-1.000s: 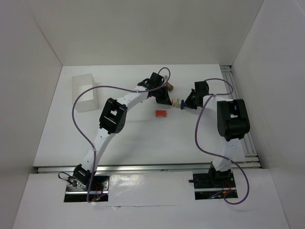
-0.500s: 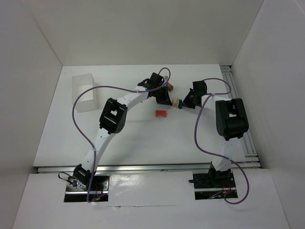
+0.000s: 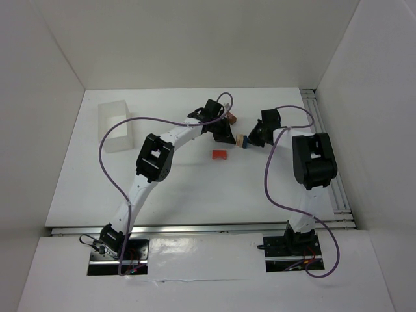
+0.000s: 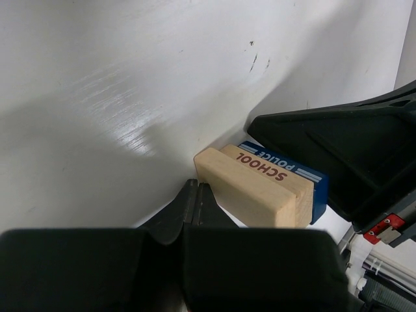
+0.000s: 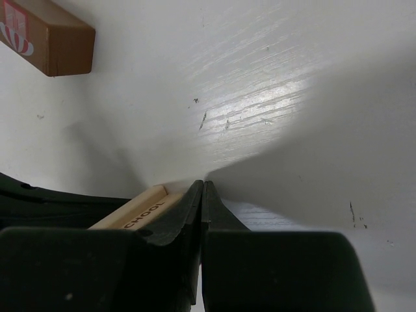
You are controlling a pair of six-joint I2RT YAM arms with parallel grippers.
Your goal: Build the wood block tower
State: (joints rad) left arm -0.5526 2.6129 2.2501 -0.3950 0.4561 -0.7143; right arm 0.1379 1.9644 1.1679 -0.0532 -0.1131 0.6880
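Note:
Two pale wood blocks [image 4: 257, 185] and a blue block [image 4: 305, 179] lie pressed side by side on the table; one pale block reads SCHOOL, the blue one POLICE. In the top view this row [image 3: 241, 140] sits between my two grippers. My left gripper [image 3: 225, 134] is shut and empty, its tip [image 4: 196, 188] against the row's left end. My right gripper [image 3: 254, 138] is shut and empty, its tip [image 5: 203, 185] against the row's other end, with the blue block beside it. A brown block [image 3: 231, 119] lies just behind and also shows in the right wrist view [image 5: 45, 32]. An orange-red block [image 3: 220, 154] lies in front.
A translucent white tub [image 3: 114, 127] stands at the back left. A metal rail [image 3: 325, 149] runs along the table's right edge. White walls close in the table on three sides.
My right gripper has moved left, pushing the blue block against the pale blocks, and the row has slid a little left toward the left gripper. The left arm has barely moved.

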